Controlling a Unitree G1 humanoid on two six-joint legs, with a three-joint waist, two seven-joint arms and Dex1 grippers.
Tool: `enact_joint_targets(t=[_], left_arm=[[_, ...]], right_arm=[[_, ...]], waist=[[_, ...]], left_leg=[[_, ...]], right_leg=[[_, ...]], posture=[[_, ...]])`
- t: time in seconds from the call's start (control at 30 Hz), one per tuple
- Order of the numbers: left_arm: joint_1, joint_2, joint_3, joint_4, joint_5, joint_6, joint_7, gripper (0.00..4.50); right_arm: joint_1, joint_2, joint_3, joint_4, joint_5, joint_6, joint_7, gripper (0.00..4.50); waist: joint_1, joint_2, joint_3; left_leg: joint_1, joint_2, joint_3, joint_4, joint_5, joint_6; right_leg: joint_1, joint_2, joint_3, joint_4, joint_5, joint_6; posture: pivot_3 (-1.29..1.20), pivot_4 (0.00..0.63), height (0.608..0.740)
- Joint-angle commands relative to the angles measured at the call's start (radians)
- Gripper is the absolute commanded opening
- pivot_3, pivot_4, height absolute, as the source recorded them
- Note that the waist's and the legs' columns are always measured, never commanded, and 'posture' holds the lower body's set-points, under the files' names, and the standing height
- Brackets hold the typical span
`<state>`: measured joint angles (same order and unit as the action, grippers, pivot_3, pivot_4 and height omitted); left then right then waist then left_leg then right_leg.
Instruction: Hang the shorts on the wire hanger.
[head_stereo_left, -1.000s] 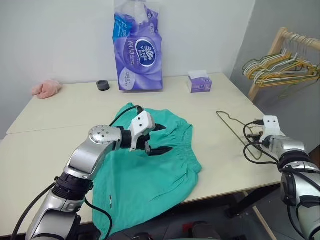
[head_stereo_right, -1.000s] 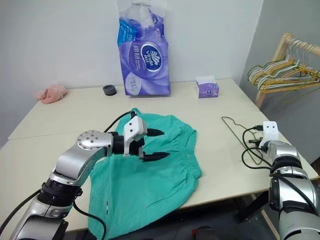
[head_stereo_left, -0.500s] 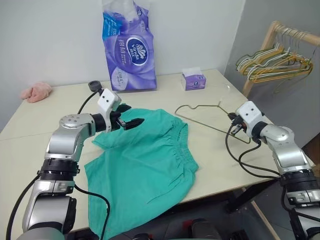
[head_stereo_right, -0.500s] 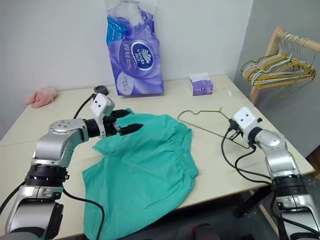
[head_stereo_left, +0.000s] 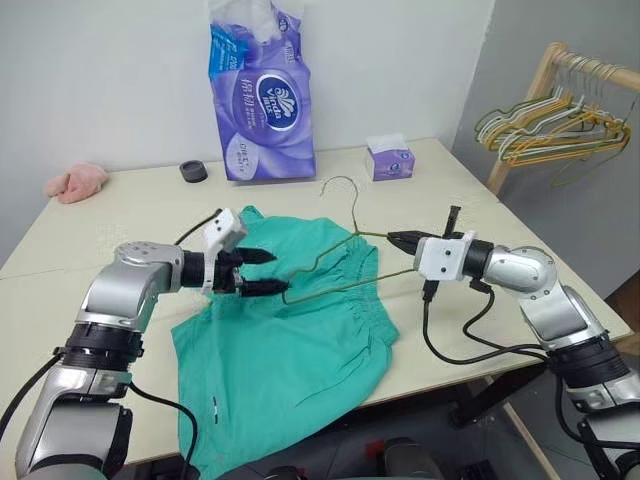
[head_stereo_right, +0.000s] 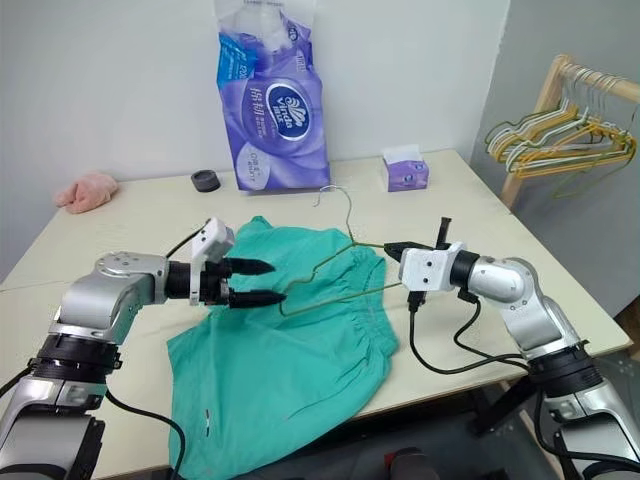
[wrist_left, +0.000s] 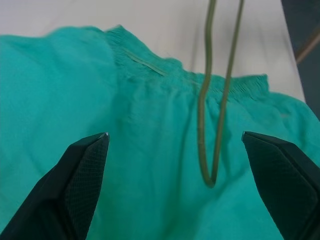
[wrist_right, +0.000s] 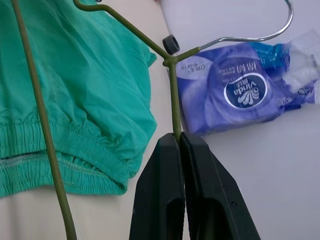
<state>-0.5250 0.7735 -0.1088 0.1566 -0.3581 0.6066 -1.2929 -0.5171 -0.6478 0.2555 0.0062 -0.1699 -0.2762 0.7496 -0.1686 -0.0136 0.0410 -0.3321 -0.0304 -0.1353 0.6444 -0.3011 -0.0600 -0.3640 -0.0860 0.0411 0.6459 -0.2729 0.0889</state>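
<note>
Teal-green soft fabric shorts with a gathered elastic waistband (head_stereo_left: 290, 330) lie spread flat on a pale beige table (head_stereo_left: 120, 220), filling the lower centre of the head view. Above them, mid-frame, a thin olive-brown triangular wire hanger (head_stereo_left: 335, 262) hangs in the air, hook pointing up. The right gripper (head_stereo_left: 395, 238), coming in from the right, is pinched tight on the wire just below the hook. The left gripper (head_stereo_left: 260, 272), left of centre, stands with its two black fingers spread wide, empty, just beside the hanger's pointed far corner and just above the fabric. The hanger seems to be being presented to the left gripper; next, the free gripper likely needs to close on the hanger's corner to take it over from the right gripper. A purple tissue pack (head_stereo_left: 262, 95) stands at the upper centre
</note>
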Motion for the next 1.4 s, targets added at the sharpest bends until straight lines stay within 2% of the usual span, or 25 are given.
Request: enact_joint_targets(t=[0.03,0.23,0.47,0.5,0.67,0.97,1.2,1.4], left_arm=[[0.008,0.029,-0.005,-0.063,-0.019,-0.004,-0.051,4.5],[0.03,0.03,-0.021,-0.083,-0.005,-0.011,-0.067,4.5],[0.032,-0.013,-0.022,-0.046,0.022,-0.032,-0.002,4.5],[0.031,-0.017,-0.02,-0.045,0.02,-0.032,-0.001,4.11],[0.041,-0.024,-0.024,-0.054,0.016,-0.034,0.0,2.79],[0.07,-0.032,-0.018,-0.076,0.006,-0.031,0.004,0.07],[0.076,-0.041,-0.009,-0.067,0.006,-0.045,0.017,0.03],[0.079,-0.049,-0.006,-0.057,0.014,-0.051,0.043,0.0]], right_arm=[[-0.034,0.008,-0.008,-0.037,0.006,-0.023,0.013,0.01],[-0.045,0.025,-0.011,-0.053,0.01,-0.019,0.026,0.01],[-0.045,0.045,-0.022,-0.079,0.027,0.004,0.034,0.01],[-0.045,0.048,-0.023,-0.083,0.03,0.009,0.036,0.0],[-0.044,0.056,-0.024,-0.097,0.044,0.036,0.038,0.0],[-0.04,0.057,-0.023,-0.114,0.053,0.049,0.043,0.0],[-0.02,0.019,0.015,-0.132,0.043,-0.009,0.111,0.0],[-0.01,-0.033,-0.005,-0.144,0.05,-0.032,0.155,1.68]], waist=[[0.0,0.0,0.0],[0.001,0.0,0.0],[0.002,0.0,0.0],[0.002,0.0,0.0],[0.001,0.0,0.0],[0.002,0.0,0.0],[0.002,0.0,0.0],[0.003,0.0,0.0]], left_leg=[[0.0,0.0,0.0,0.0,0.0,0.0],[0.0,0.0,0.0,0.0,0.0,0.0],[0.0,0.0,0.0,0.0,0.0,0.001],[0.0,0.0,0.0,0.0,0.0,0.001],[0.0,0.0,0.0,0.0,0.0,0.001],[0.0,0.0,0.0,0.0,0.0,0.001],[0.0,0.0,0.0,0.0,0.0,0.001],[0.0,0.0,0.0,0.0,0.0,0.001]], right_leg=[[0.0,0.0,0.0,0.0,0.0,0.0],[0.0,0.0,0.0,0.0,0.0,0.0],[0.0,0.0,0.0,0.0,0.0,0.0],[0.0,0.0,0.0,0.0,0.0,0.0],[0.0,0.0,0.0,0.0,0.0,0.0],[0.0,0.0,0.0,0.001,0.0,0.0],[0.0,0.0,0.0,0.001,0.0,0.0],[0.0,0.0,0.0,0.001,0.0,0.0]], posture=[[-0.15,0.0,0.74],[-0.15,0.0,0.74],[-0.16,0.0,0.74],[-0.16,0.0,0.74],[-0.16,0.0,0.74],[-0.15,0.0,0.74],[-0.15,0.0,0.74],[-0.15,0.0,0.74]])
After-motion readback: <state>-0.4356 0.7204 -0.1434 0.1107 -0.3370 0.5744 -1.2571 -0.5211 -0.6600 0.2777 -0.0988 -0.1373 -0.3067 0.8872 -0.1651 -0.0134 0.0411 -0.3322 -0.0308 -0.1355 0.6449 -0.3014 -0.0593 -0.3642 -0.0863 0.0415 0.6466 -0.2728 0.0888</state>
